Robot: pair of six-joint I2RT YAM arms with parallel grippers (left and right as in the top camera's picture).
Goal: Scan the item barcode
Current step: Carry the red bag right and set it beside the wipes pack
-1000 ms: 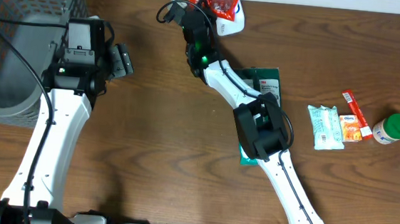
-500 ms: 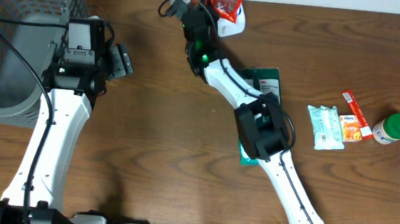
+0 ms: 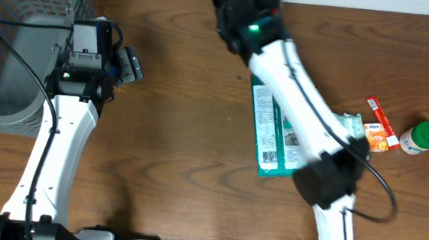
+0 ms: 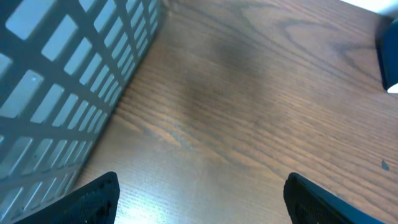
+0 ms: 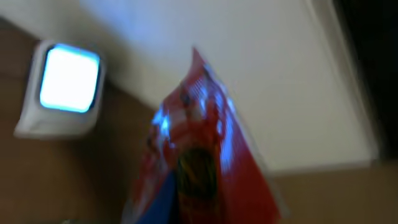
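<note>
**Right claw:** fingers not shown in any view. It was pressed nearly together, pinching a red packet (image 5: 199, 155).
- Packet: glossy, crinkled film, blurred, lifted off the surface and filling the middle of the right wrist view.
- Scanner (image 5: 65, 87): white and boxy with rounded corners and a glowing pale-blue window. It stood left of the packet in that view, apart from it, at the foot of a pale wall.

**Right arm** (image 3: 294, 88): white and blurred, stretched towards the far edge of the surface (image 3: 181, 156), which was brown wood grain.
- Beneath the arm: a flat green pouch (image 3: 269, 132).
- Partly covered by the arm: a soft white pack (image 3: 350, 124).
- Beside that pack: an orange sachet (image 3: 378, 138), a thin red stick (image 3: 376, 111) and a small jar with a green lid (image 3: 422, 138).

**Left claw** (image 4: 205, 199): dark fingers spread wide, only wood grain between them, just beside a grey mesh basket (image 4: 56, 81).
</note>
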